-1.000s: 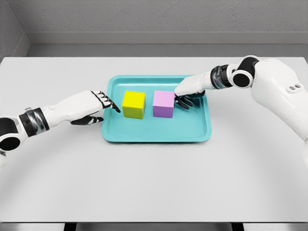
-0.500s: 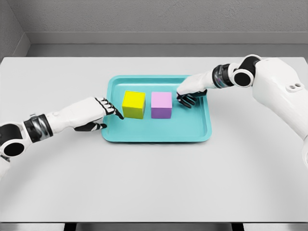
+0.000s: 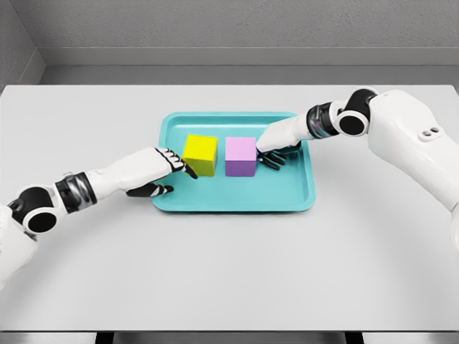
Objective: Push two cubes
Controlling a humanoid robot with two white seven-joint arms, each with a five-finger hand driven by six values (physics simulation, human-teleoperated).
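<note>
On the tray: yellow cube [image 3: 200, 154] and pink cube [image 3: 241, 156] sit side by side near the centre of the teal tray [image 3: 290, 203], a narrow gap between them, the pink one at 3 o'clock of the yellow.
Left hand: left hand [image 3: 156, 170] comes in from 8 o'clock, one finger extended to the yellow cube's lower left corner, the others curled under, grasping nothing.
Right hand: right hand [image 3: 276, 145] reaches from 2 o'clock, fingers loosely together and touching the pink cube's right face, clamped on nothing.
Risk: the left fingertip sits on a corner, so I judge a push could spin the yellow cube or slip past it; both hands pressing inward could jam or tip the cubes.
Changed: the left hand has moved from the tray's 9 o'clock rim up to the yellow cube; the pink cube has edged toward 9 o'clock.
</note>
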